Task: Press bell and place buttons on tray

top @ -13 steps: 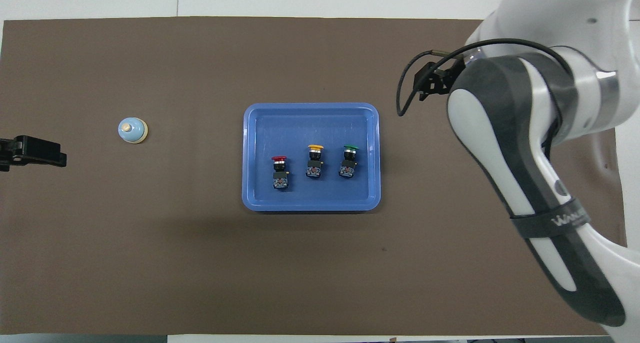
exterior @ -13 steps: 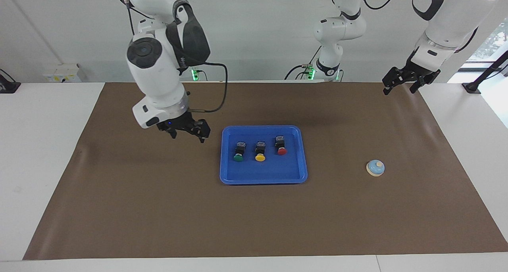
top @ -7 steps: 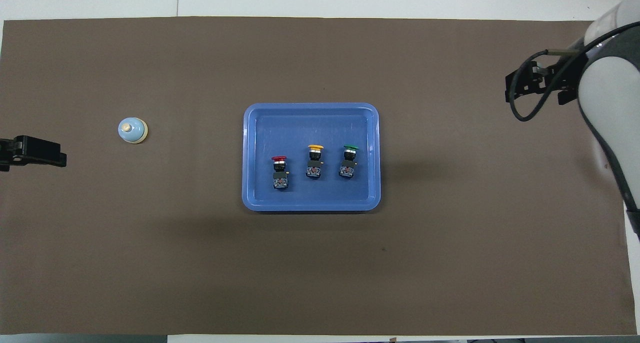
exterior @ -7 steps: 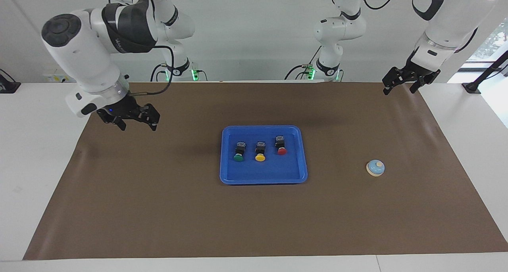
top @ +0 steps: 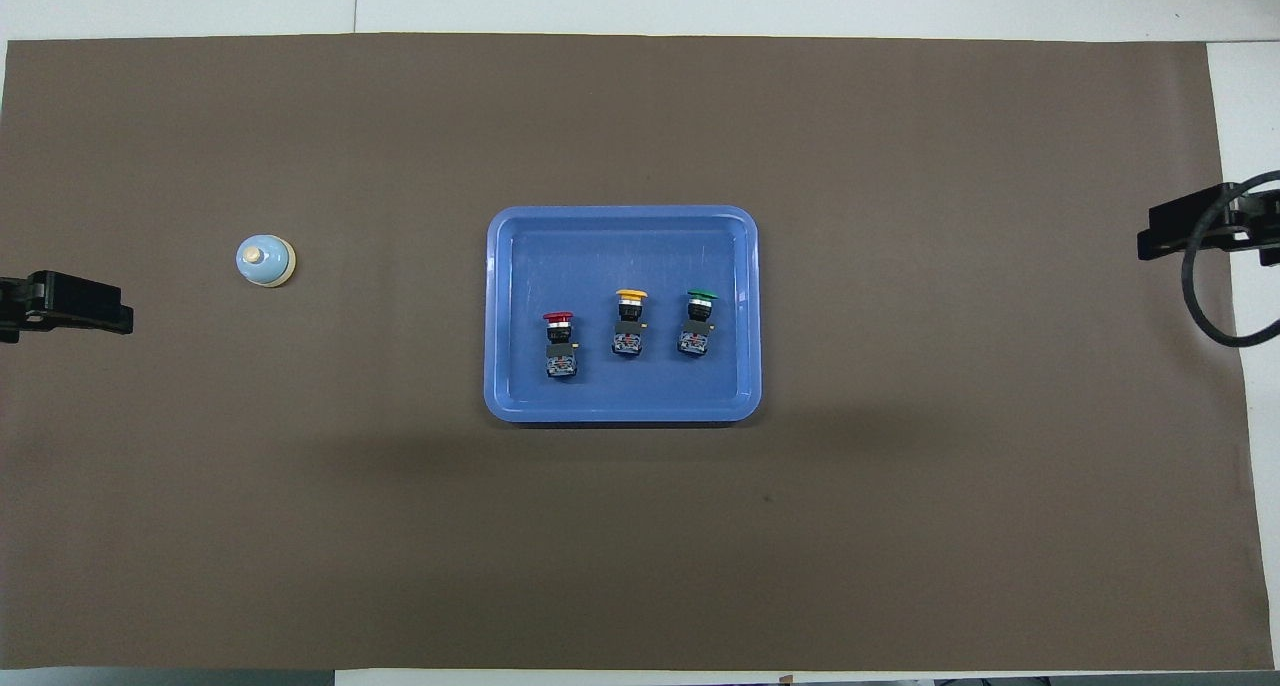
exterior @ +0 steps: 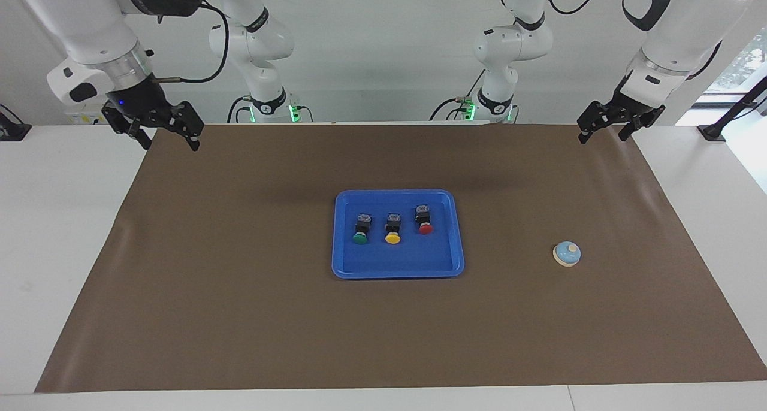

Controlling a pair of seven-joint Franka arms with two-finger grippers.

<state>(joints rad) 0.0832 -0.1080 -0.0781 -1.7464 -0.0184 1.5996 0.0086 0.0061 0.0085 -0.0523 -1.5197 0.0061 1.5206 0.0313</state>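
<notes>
The blue tray [exterior: 398,269] [top: 620,224] lies mid-table and holds three buttons in a row: green [exterior: 360,230] [top: 697,324], yellow [exterior: 392,230] [top: 628,325] and red [exterior: 424,221] [top: 560,346]. The light-blue bell [exterior: 567,253] [top: 265,261] stands on the mat toward the left arm's end. My right gripper [exterior: 168,139] [top: 1195,231] hangs open over the mat's side edge at the right arm's end, holding nothing. My left gripper [exterior: 604,133] [top: 70,306] waits open over the mat's edge at the left arm's end, empty.
A brown mat [exterior: 239,315] [top: 900,526] covers most of the white table. A black cable [top: 1200,306] loops from the right wrist. Both arm bases [exterior: 269,108] stand along the table's edge nearest the robots.
The right arm has swung up and away from beside the tray to the mat's side edge at its own end. The left arm, tray, buttons and bell have not moved.
</notes>
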